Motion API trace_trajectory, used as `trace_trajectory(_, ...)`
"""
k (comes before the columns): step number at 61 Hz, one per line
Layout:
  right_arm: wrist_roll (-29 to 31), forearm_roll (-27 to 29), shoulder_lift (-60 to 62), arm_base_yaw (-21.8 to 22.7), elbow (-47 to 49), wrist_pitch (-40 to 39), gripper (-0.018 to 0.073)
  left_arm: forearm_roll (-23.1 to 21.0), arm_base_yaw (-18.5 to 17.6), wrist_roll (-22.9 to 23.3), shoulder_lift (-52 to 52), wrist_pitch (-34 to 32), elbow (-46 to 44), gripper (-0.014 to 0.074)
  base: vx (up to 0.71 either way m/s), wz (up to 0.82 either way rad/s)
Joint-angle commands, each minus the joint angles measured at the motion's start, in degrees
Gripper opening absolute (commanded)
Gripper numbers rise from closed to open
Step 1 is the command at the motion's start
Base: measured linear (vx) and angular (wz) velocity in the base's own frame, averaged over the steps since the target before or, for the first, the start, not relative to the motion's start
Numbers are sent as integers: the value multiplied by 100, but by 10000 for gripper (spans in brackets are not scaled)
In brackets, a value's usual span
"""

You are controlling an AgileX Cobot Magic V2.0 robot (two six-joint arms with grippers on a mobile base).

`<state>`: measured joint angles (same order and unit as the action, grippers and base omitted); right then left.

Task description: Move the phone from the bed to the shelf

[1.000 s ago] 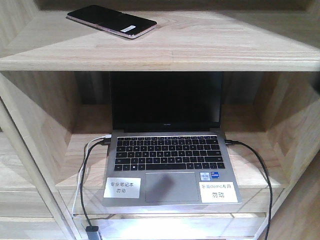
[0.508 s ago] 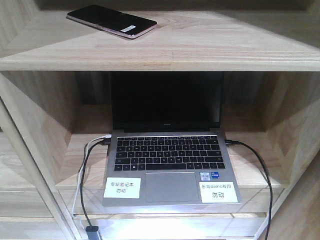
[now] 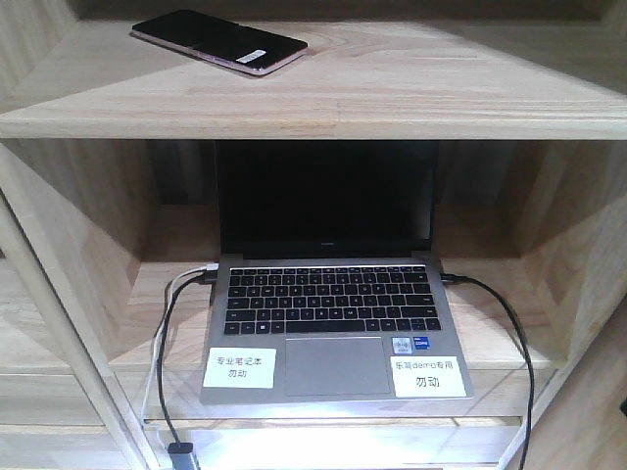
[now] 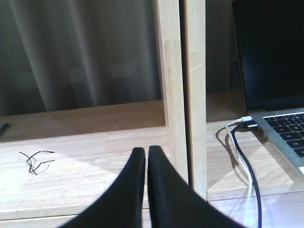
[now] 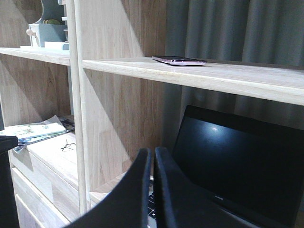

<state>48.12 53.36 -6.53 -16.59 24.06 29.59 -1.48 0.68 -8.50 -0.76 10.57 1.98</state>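
The phone (image 3: 217, 41), a thin black slab with a pinkish rim and a white sticker, lies flat on the upper board of the light wood shelf (image 3: 392, 93). From the right wrist view the phone (image 5: 179, 60) shows edge-on on that same board (image 5: 228, 76). My left gripper (image 4: 146, 151) is shut with nothing between its fingers, low in front of a shelf upright (image 4: 183, 95). Also shut and holding nothing, my right gripper (image 5: 153, 152) sits below the phone's board, in front of the laptop. The bed is out of view.
An open grey laptop (image 3: 333, 323) with two white labels fills the compartment under the phone, with cables (image 3: 167, 362) plugged in at both sides. A thin black wire piece (image 4: 35, 160) lies on the left compartment's board. Books (image 5: 33, 130) lie far left, and dark curtains hang behind.
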Motion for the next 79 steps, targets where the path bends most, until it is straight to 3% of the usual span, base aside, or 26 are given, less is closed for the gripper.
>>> trace_trajectory(1, 20, 153, -72, 21, 141, -260, -5, -52, -17, 33, -74, -416, -127, 1, 0, 0)
trace_trajectory(27, -159, 276, -72, 21, 141, -639, -5, -52, -17, 33, -74, -416, -127, 1, 0, 0)
trace_trajectory(33, -824, -409, -72, 21, 141, -667, -5, -52, -17, 33, -74, -416, -127, 1, 0, 0)
trace_trajectory(46, -3408, -2888, -72, 21, 141, -627, -5, -52, -17, 33, -74, -416, -127, 1, 0, 0)
trace_trajectory(58, -5134, -5073, -72, 21, 141, -693, -5, -52, -17, 33, -74, -416, -127, 1, 0, 0)
trace_trajectory(69, -5269, -5626, -72, 97, 141, -831, -5, -52, -17, 33, -74, -416, -127, 1, 0, 0)
trace_trajectory(79, -4730, -5421, -72, 844, 104, -801, -5, -52, -17, 33, -74, -416, -127, 1, 0, 0)
